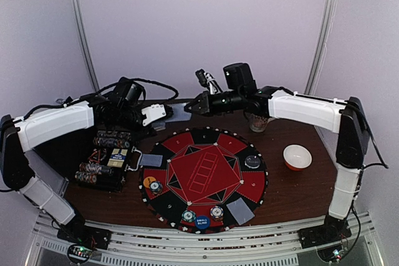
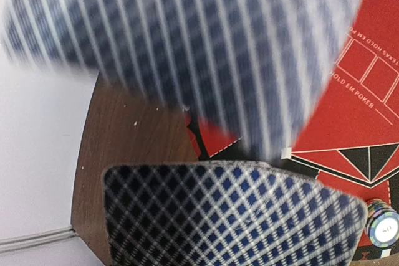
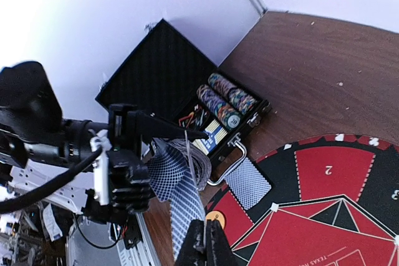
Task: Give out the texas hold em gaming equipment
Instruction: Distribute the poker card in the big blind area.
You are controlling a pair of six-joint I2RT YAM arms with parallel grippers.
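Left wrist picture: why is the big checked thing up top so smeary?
Left wrist view: the upper blue-checked playing card is blurred because it is moving, while the lower blue-checked card and red felt poker mat look sharp. Right wrist view: the white wall glares.

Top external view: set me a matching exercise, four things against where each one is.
Things:
1. blue small blind button
2. orange-rimmed bowl
3. chip case
4. fan of cards

Places:
A. left of the round mat
B. held in the left gripper
C. on the mat, at its near edge
D. on the table, right of the mat

Pairs: 1-C, 2-D, 3-A, 4-B
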